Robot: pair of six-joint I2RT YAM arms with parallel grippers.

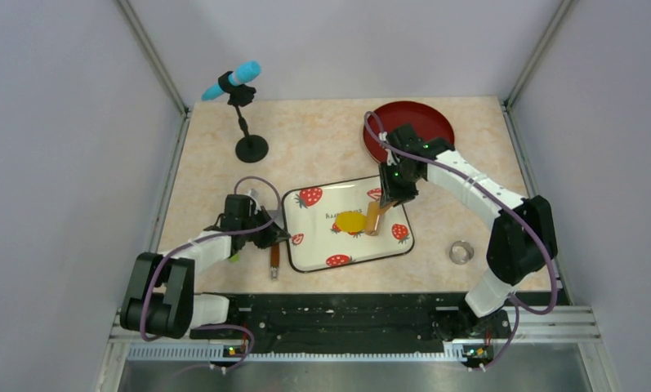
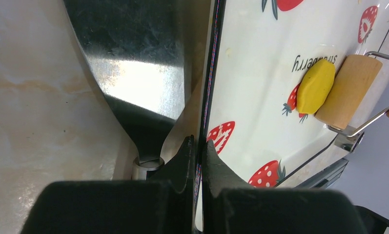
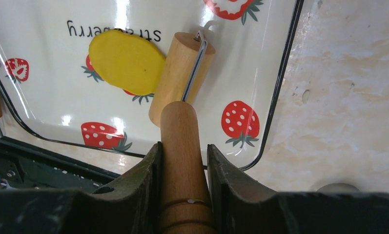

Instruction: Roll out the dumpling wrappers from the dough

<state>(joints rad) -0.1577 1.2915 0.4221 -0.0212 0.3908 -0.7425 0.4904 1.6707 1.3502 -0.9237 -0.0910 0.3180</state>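
Marbled tabletop (image 1: 322,139); left pincer (image 2: 198,144) clamps the strawberry tray (image 2: 251,87), right pincer (image 3: 182,148) grips the wooden roller (image 3: 178,73). Uneven pressure could tear the dough (image 3: 126,61) or skid that tray.

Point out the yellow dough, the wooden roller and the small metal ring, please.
Flattened bright yellow dough (image 1: 351,221): top external view, middle of the patch.
Tan wooden roller (image 3: 180,78): right wrist view, middle of its drum.
Small round metal ring (image 1: 461,260): top external view, near side of its rim.
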